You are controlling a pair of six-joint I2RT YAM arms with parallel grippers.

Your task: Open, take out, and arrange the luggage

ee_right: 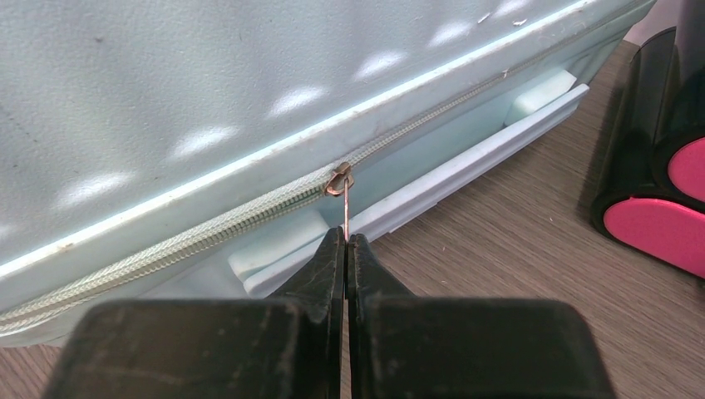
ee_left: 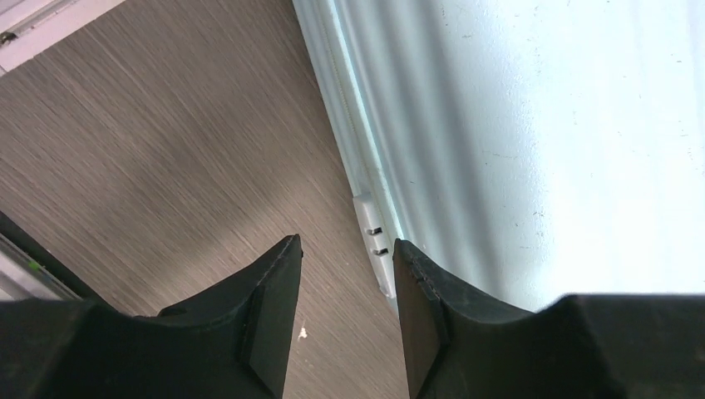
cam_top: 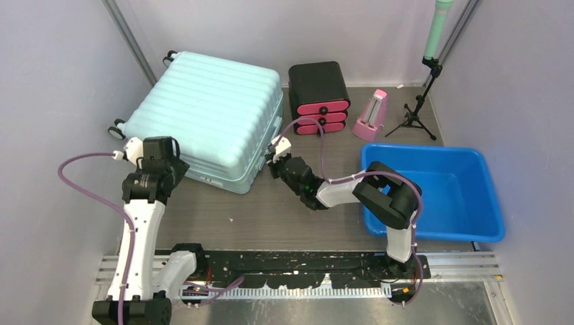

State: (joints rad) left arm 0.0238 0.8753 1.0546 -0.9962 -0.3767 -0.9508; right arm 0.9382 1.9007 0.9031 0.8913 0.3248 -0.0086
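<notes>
**Holding the zip pull (ee_right: pixel 339 179)**

The luggage (cam_top: pixel 203 112) lies flat and closed at the far left of the table (cam_top: pixel 284 210). My right gripper (ee_right: pixel 344 241) pinches its zip pull tight. My left gripper (ee_left: pixel 345 249) hangs half-spread and empty at the near edge.

Luggage (cam_top: pixel 203 115) lies flat and closed at the far left of the table (cam_top: pixel 284 217), wheels on its left side. Left gripper (cam_top: pixel 156 145) sits at its near-left corner. Right gripper (cam_top: pixel 273 157) is against its right side wall. Black drawer box (cam_top: pixel 318 84) stands just right of the luggage. Blue tub (cam_top: pixel 433 150) sits at near right, under the right arm's elbow.
</notes>
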